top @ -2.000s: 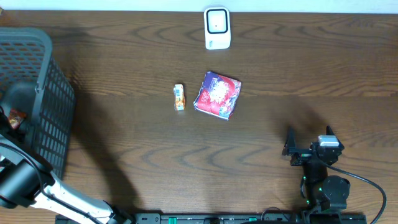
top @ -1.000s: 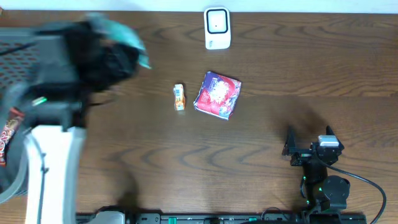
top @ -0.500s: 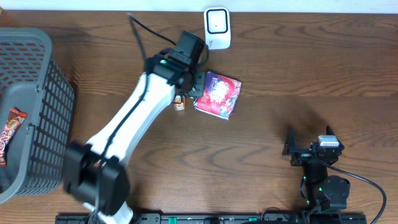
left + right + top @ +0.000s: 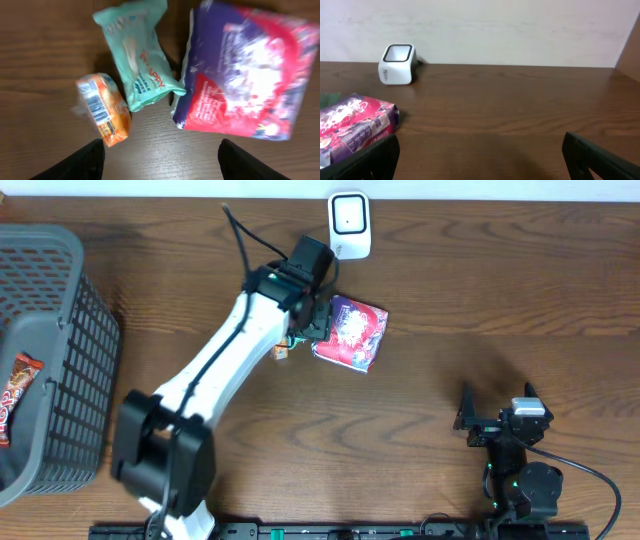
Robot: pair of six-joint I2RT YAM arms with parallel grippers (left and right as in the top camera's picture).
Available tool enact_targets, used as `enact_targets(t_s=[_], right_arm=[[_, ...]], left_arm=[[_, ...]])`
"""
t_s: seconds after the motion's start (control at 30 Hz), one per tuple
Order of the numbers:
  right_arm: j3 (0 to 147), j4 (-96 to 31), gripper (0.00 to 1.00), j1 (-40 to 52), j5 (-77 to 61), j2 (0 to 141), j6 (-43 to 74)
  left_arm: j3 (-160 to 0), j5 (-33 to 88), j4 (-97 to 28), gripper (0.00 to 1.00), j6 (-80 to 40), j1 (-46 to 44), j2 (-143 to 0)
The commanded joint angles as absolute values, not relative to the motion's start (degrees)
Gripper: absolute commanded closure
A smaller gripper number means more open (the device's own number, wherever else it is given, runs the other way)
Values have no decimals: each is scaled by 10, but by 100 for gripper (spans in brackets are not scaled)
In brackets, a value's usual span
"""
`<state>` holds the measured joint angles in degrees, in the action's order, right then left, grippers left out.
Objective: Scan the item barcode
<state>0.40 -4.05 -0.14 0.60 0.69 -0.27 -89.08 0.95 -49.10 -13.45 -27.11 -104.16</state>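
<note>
Moved: left fingers (image 4: pixel 94 159), now spread and released over the tabletop (image 4: pixel 500 300), away from basket (image 4: pixel 50 360).
Teal packet (image 4: pixel 140 60): between orange packet (image 4: pixel 102 110) and purple bag (image 4: pixel 240 70), seemingly touching both.
Right fingers (image 4: pixel 375 155): spread, empty.

This looks like a mock shop checkout. A dark wood-grain counter (image 4: pixel 500 300) carries a small white box-shaped barcode scanner (image 4: pixel 349 225) and a grey plastic mesh shopping basket (image 4: pixel 90 330) with a red snack wrapper (image 4: pixel 18 395) inside. Packaged goods lie loose: a purple-and-red foil bag (image 4: pixel 352 332), a mint-green packet (image 4: pixel 140 55) and a small orange packet (image 4: pixel 102 110). A plain pale wall (image 4: pixel 495 25) stands behind.
</note>
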Motion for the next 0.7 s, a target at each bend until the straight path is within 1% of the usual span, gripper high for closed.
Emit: enact_targets(t_s=[0.0,0.07,0.13,0.17,0.2,0.23,0.47,0.67], right_arm=[[3,-43,1,-5,3,4,4],[3,-43,1,-5,3,4,4],[3,-43,1,-5,3,4,4],[3,-43,1,-5,3,4,4],[3,-43,1,-5,3,4,4],[3,-43,1,-5,3,4,4],[3,-43,1,-5,3,4,4],[3,-43,1,-5,3,4,4]], left_arm=[[-904,-1,-495,27,-131,-251,-950],[-904,-1,-503,27,-131,-244,-914],[-903,-1,-529,25,-131,-237,-858],[-903,-1,-538,10,-131,-237,-845],[-903,-1,-547,5,-131,-237,-834],[-903,-1,-559,2,-131,-237,-821],[-903,-1,-667,2,-131,-237,-786],[-898,-1,-714,2,-131,-237,-787]])
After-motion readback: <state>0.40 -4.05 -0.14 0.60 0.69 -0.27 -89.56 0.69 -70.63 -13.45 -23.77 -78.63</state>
